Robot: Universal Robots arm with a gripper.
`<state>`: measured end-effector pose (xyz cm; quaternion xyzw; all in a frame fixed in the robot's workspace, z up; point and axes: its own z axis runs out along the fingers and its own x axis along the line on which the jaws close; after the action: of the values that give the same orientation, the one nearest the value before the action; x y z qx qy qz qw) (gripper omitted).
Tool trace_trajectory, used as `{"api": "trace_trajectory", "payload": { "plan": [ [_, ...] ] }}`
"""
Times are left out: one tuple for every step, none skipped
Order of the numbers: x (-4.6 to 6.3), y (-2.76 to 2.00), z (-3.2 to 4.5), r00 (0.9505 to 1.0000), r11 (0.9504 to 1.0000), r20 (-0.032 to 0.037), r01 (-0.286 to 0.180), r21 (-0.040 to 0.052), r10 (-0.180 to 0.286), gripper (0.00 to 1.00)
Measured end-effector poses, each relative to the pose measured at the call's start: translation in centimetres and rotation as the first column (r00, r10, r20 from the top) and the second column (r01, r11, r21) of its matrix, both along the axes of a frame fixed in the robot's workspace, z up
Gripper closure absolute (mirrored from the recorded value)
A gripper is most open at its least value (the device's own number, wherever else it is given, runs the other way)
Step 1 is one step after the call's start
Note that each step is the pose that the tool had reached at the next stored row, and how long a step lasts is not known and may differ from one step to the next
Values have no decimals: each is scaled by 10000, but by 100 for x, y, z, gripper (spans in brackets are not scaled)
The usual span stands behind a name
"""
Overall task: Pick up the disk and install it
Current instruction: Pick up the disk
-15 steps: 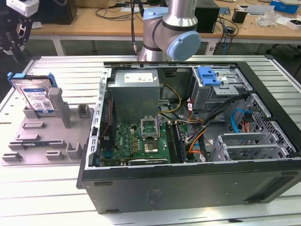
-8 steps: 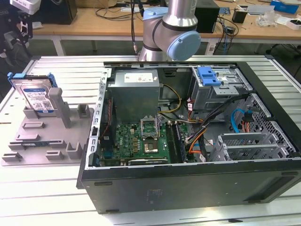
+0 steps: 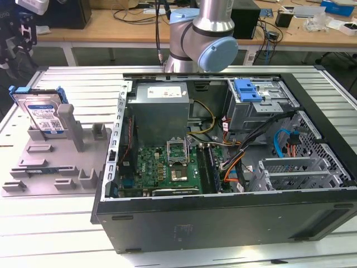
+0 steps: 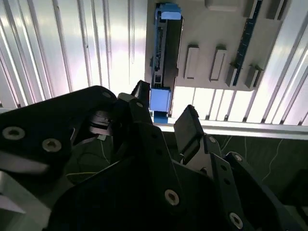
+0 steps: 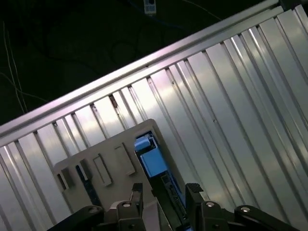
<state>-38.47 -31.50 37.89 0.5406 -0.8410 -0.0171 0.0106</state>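
The disk (image 3: 43, 114) is a silver drive with a white-and-blue label in a blue rail bracket. It stands on edge in a slot of the grey fixture (image 3: 50, 162) at the exterior view's left. Both wrist views look down on the disk (image 4: 166, 53) (image 5: 153, 163) edge-on. My gripper (image 4: 163, 113) (image 5: 163, 192) hangs above it, open. One black finger (image 4: 140, 94) is on one side of the disk's line and the other finger (image 4: 187, 127) on the other side. Nothing is between them, and they are clear of the disk.
An open computer case (image 3: 223, 162) lies in the middle of the ribbed metal table (image 3: 72, 84), with the motherboard, cables and a grey drive cage (image 3: 262, 109) topped by a blue latch (image 3: 248, 89). The arm's base (image 3: 201, 33) stands behind the case. A cluttered bench (image 3: 301, 22) runs along the back.
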Motion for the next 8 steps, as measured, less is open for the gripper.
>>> {"api": "trace_trajectory", "payload": {
  "plan": [
    [0, 0, 0, 9998, 9998, 0, -175, -7, 175, 52],
    [0, 0, -1, 9991, 9991, 0, -430, -19, 430, 52],
    [0, 0, -1, 9982, 9982, -1, -604, -28, 604, 52],
    [0, 0, -2, 9969, 9969, -1, -791, -36, 791, 52],
    [0, 0, -3, 9952, 9952, -2, -980, -44, 980, 52],
    [0, 0, -4, 9931, 9931, -3, -1175, -54, 1175, 52],
    [0, 0, -6, 9907, 9907, -4, -1358, -62, 1358, 52],
    [0, 0, -7, 9877, 9877, -6, -1564, -71, 1564, 52]
  ]
}}
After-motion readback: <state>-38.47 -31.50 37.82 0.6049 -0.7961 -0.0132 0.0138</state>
